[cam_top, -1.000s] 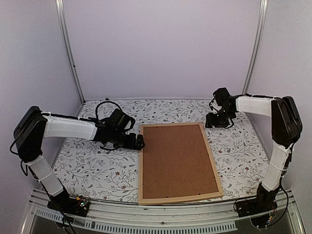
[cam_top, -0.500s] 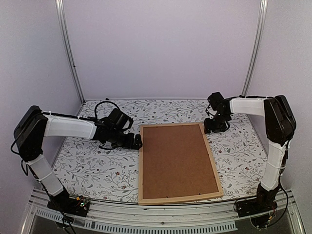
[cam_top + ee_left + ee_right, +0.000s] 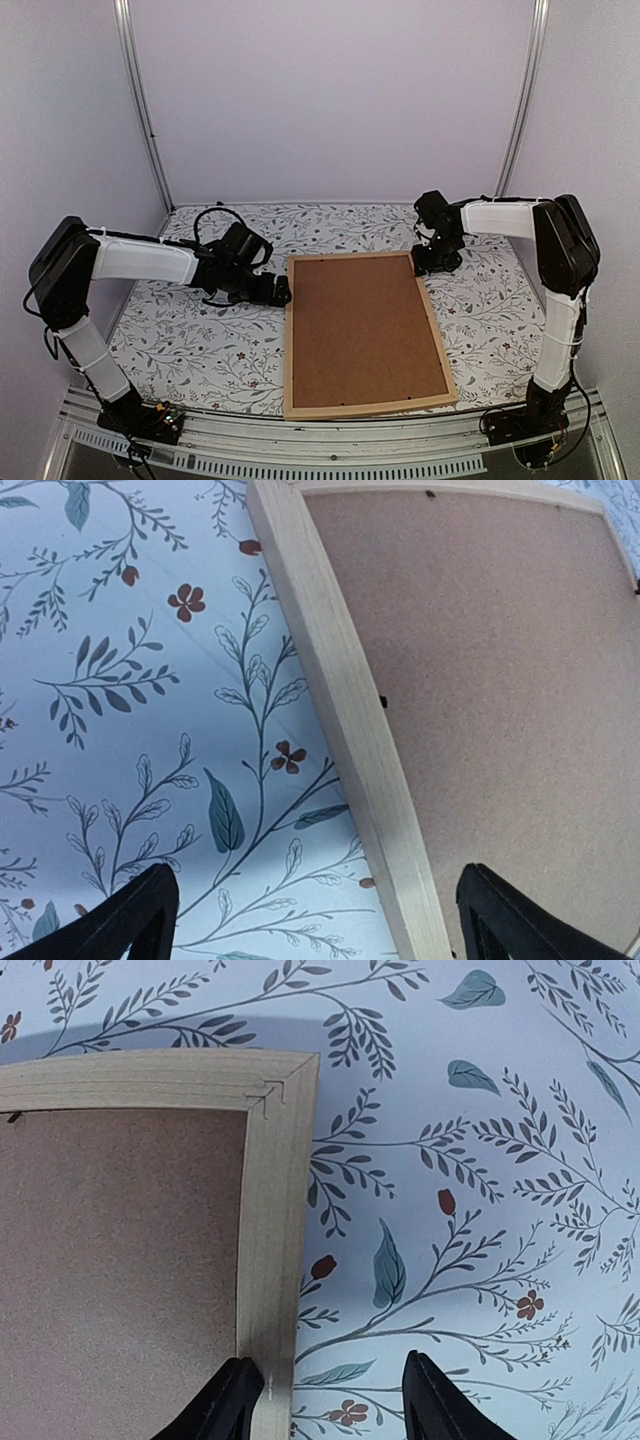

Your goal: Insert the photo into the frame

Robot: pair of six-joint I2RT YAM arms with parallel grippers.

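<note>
Top external plus wrists | left pincer point(image 3: 315, 905) spread wide, holding nothing, one finger over the tabletop point(image 3: 120, 730), the other over the backing board point(image 3: 500, 680) | right pincer point(image 3: 335, 1400) parted, empty, at the far right corner of the frame point(image 3: 270, 1220) | frame flat on tabletop, back up, brown board inside

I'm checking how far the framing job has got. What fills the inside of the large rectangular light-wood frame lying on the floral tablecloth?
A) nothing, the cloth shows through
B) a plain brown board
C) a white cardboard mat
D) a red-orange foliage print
B: in all three views a plain brown board covers the whole opening of the light-wood frame, edge to edge.
</note>
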